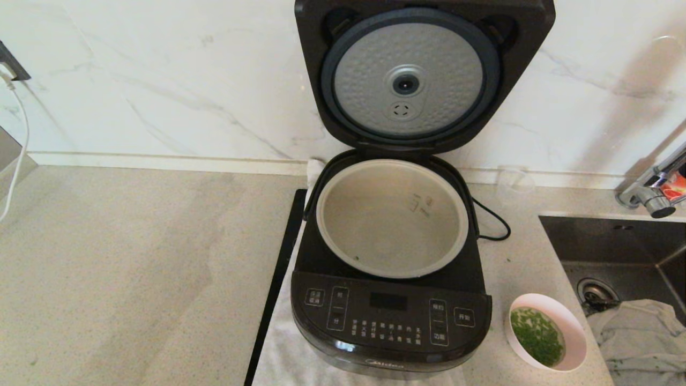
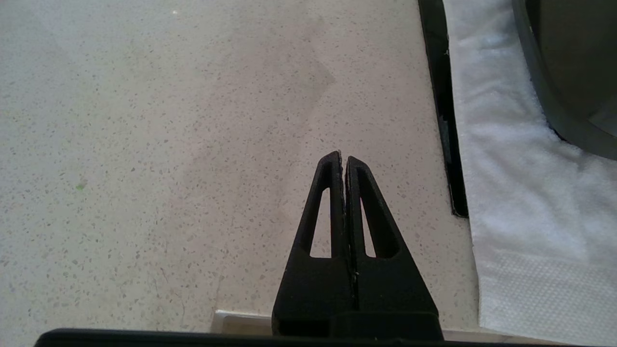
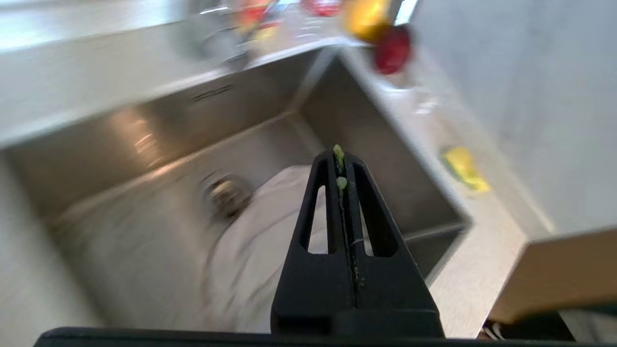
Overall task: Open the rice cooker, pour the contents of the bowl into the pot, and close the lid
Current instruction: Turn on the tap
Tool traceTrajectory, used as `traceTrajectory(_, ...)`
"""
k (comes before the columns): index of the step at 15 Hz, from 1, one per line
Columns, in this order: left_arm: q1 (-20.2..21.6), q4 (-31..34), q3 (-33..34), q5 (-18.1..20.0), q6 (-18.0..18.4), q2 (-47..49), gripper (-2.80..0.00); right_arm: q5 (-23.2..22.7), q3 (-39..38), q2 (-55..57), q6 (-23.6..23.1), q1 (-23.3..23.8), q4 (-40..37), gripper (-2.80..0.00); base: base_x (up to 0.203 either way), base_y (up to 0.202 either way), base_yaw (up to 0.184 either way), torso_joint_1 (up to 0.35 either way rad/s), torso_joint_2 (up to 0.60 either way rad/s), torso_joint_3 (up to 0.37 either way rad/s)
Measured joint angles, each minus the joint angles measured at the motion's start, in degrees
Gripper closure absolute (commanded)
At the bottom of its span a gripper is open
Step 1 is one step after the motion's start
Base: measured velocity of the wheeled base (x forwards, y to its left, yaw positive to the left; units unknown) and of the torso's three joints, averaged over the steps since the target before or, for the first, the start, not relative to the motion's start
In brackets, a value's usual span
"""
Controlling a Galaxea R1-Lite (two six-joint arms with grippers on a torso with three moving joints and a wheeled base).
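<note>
The right pincer (image 3: pixel 343 161) is seen shut above the sink (image 3: pixel 144 144), with green bits (image 3: pixel 339 153) stuck between its tips. The left pincer (image 2: pixel 343 161) is shut over the table (image 2: pixel 144 144), holding nothing.

Head view: mounted high, facing forward and down at the counter (image 1: pixel 134 257). The rice cooker (image 1: pixel 391 316) sits centred and near, the sink (image 1: pixel 611 241) at 3 o'clock, the marble wall at 12 o'clock.

Left wrist view: low and close above the counter, looking along the left gripper (image 2: pixel 343 161). It shares with the head view the white towel (image 2: pixel 520 193) and the black strip (image 2: pixel 443 111) beside the cooker.

Right wrist view: higher, looking down past the right gripper (image 3: pixel 340 159) into the sink. It shares with the head view the drain (image 3: pixel 226 195) and the grey cloth (image 3: pixel 260 250).
</note>
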State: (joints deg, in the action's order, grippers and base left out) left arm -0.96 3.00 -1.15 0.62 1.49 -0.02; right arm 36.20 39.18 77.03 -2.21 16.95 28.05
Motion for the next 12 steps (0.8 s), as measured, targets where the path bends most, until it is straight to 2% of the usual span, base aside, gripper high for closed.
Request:
traceTrajectory(3,0.00,-0.02,0.00,0.01,-0.01,0.00,0.00,1.63,3.97,11.95,-0.16,7.14,10.74,0.00,0.000,0.000,0.000,0.000,0.00,0.000)
traceTrajectory(5,0.00,0.00,0.00,0.01,-0.01,0.00,0.00,1.72,6.68,18.05,-0.27,9.76,16.32,0.00,0.000,0.000,0.000,0.000,0.00,0.000)
traceTrajectory(12,0.00,-0.05,0.00,0.02,-0.01,0.00,0.00,-1.22,13.47,30.17,-0.07,10.47,23.41,0.00,0.000,0.000,0.000,0.000,0.00,0.000)
